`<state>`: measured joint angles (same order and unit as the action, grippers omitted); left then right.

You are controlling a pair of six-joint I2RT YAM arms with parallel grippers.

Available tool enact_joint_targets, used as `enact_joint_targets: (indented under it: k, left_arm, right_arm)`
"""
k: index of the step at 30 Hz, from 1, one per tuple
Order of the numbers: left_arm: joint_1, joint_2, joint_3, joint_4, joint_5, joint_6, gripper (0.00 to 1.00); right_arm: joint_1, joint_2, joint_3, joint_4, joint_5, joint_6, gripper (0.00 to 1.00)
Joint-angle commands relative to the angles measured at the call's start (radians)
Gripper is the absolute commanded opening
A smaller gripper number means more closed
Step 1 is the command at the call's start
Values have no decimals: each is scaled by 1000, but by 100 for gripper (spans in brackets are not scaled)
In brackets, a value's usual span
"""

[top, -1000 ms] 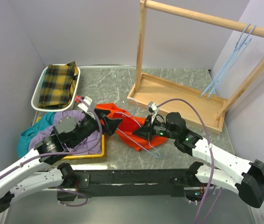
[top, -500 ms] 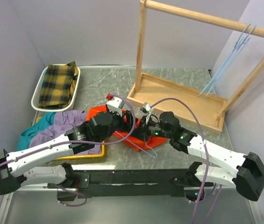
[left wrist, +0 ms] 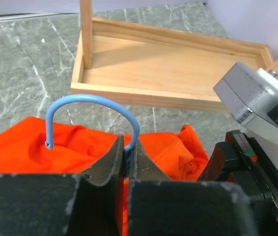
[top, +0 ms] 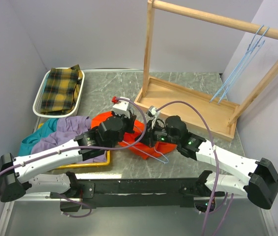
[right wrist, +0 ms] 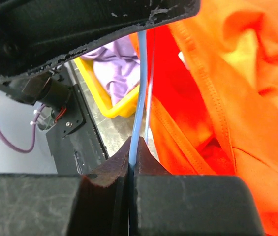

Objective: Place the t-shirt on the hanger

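Observation:
The orange-red t-shirt [top: 139, 148] lies bunched on the table between my two arms, and it also shows across the lower middle of the left wrist view [left wrist: 25, 142] and fills the right wrist view [right wrist: 217, 98]. The light-blue wire hanger [top: 161, 159] lies in it, its lower corner sticking out toward the near edge. My left gripper [left wrist: 127, 156] is shut on the wire just below the curved hook [left wrist: 94, 100], which stands up above the cloth. My right gripper [right wrist: 132, 160] is shut on a straight run of the hanger wire [right wrist: 140, 83]. Seen from above, both grippers meet over the shirt, left [top: 129, 123] and right [top: 151, 134].
A wooden rack [top: 188, 105] stands at the back right, with two more blue hangers [top: 242, 66] on its rail. A white basket [top: 41, 91] of plaid cloth is at the back left. A yellow tray [top: 87, 162] holds a purple garment [top: 65, 135] and a teal one [top: 28, 145].
My left arm swung right over the shirt and its open gripper closed on the hanger below the hook. My right gripper kept its grip and shifted slightly left.

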<state>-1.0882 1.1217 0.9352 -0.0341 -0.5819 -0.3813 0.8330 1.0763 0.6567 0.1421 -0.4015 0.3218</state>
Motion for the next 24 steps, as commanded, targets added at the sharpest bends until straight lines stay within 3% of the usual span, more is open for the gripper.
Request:
enact_joint_targets:
  k: [1,6,13,17,24]
  left_arm:
    - [-12,-5,-9,83,-90,5,1]
    - [-13,-37,-48,106,-130,22,1]
    - [-15,-72,-84,105,-157,27,1]
    - [-15,-99,-105,125,-150,32,1]
    - [-15,-123,-127,148,-119,47,1]
  right_arm:
    - [14,-19,80,-16,71,5,11]
    - [14,-98,118,-124,206,71,38]
    - [14,-214,172,-329,518,209,53]
    - [11,-159,213,-473,583,238,54]
    - [2,-58,176,-464,472,244,48]
